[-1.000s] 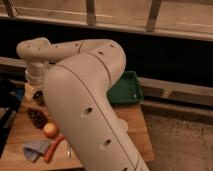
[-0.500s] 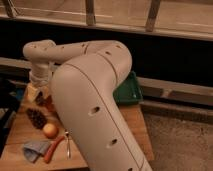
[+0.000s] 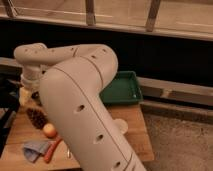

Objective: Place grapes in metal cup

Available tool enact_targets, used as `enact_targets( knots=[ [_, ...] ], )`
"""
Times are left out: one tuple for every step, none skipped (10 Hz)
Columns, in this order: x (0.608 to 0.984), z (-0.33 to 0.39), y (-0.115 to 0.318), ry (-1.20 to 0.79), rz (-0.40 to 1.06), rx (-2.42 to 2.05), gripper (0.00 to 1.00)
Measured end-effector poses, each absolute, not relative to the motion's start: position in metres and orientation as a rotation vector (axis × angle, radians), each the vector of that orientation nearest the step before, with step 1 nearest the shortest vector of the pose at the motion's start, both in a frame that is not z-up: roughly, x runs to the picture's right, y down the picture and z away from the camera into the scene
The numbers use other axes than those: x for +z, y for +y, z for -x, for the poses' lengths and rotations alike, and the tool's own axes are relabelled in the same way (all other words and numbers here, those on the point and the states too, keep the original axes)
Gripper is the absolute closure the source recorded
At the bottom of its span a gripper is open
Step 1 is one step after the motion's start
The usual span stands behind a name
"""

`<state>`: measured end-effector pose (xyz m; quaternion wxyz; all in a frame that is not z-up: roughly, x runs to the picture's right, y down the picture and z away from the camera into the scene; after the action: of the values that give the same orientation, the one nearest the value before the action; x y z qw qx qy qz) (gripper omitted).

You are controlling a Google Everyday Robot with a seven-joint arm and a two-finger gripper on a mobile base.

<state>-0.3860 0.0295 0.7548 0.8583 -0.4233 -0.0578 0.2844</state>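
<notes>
The grapes (image 3: 36, 118), a dark red-brown bumpy bunch, lie on the wooden table (image 3: 132, 120) at the left. My gripper (image 3: 25, 96) hangs at the end of the pale arm (image 3: 75, 100), just above and to the left of the grapes, apart from them. The metal cup is hidden or out of view. The big arm covers the middle of the table.
A round orange fruit (image 3: 49, 130) lies just below the grapes. A carrot (image 3: 52, 149) and a blue-grey cloth (image 3: 34, 149) lie near the front left edge. A green tray (image 3: 122, 90) stands at the back right. A pale round object (image 3: 121, 125) shows right of the arm.
The arm has shifted a little and the gripper end has come slightly lower at the table's left. The grapes and the other things have not moved.
</notes>
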Motion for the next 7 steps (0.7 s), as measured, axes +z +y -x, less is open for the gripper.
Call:
enact_targets(
  knots=[
    [0.753,0.407,0.036,-0.124,0.898,0.563,0.26],
    [0.752,0.422,0.042,-0.123,0.905,0.538,0.26],
    [0.754,0.429,0.048,-0.114,0.911,0.518,0.26],
    [0.757,0.430,0.052,-0.103,0.917,0.511,0.26],
    [0.763,0.428,0.060,-0.094,0.928,0.513,0.26],
    [0.764,0.427,0.058,-0.097,0.926,0.518,0.26],
    [0.764,0.427,0.058,-0.096,0.926,0.519,0.26]
  ],
)
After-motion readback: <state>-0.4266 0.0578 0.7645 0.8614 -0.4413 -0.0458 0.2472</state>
